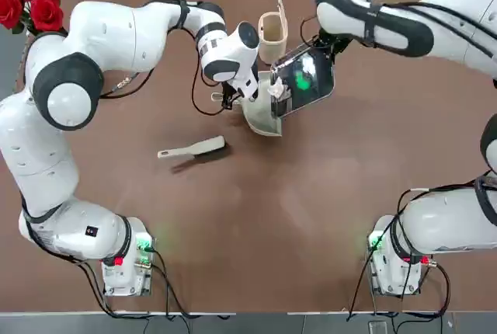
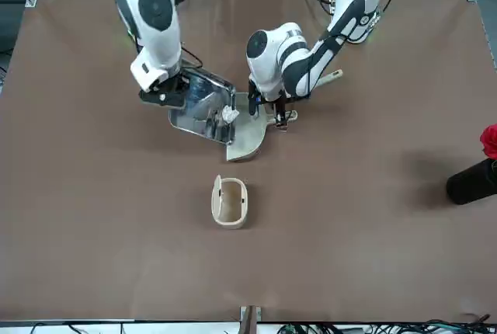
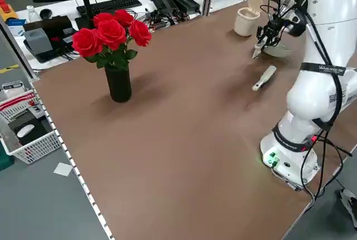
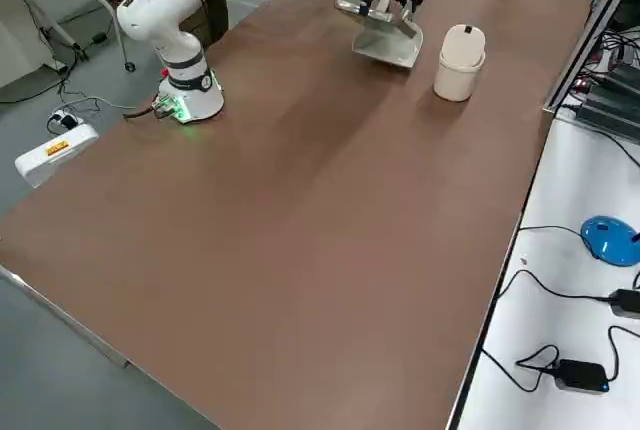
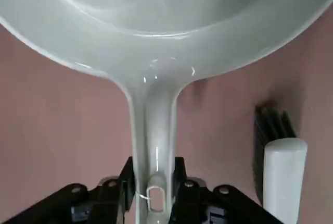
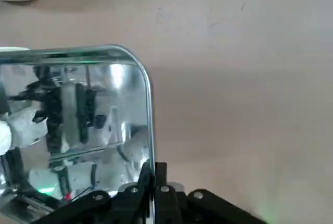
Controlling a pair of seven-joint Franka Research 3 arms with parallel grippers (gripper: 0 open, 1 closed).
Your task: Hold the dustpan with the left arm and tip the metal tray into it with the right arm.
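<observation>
- Cream cylindrical plastic bin [image 2: 230, 202], lid up: closest to the front camera, apart from the work.
- Red roses [image 2: 490, 141] in a black vase [image 2: 472, 182]: off on the robot's left side of the brown bench [image 2: 248, 264], out of the way.
- Small cream-beige plastic dustpan [image 2: 247, 133], wide rounded scoop, thin handle: off to the bin's robot side. Long axis runs roughly across the bench, handle toward robot left, scoop mouth toward robot right, facing the tray.
- Shiny silver rectangular metal tray [image 2: 203, 107], raised rim: just right of the scoop, inner edge overlapping the mouth from above. Looks tilted; exact angle can't be read.
- Crumpled white piece [image 2: 230, 114]: at the tray's scoop-side edge. Can't tell if it's on the tray or already over the lip.
- Right gripper [image 6: 154, 169]: closed on the tray rim, at the far side from the scoop. It's the nearer arm for the tip; I'd lift that outer side and roll toward robot left. Risk: piece misses the mouth if the tray drifts off it.
- Left gripper [image 5: 155, 162]: clamped narrow on the dustpan handle, scoop on its right. Should just hold firm.
- Hand brush [image 2: 330, 78], beige handle, dark bristles: farther back, robot left, unheld.
</observation>
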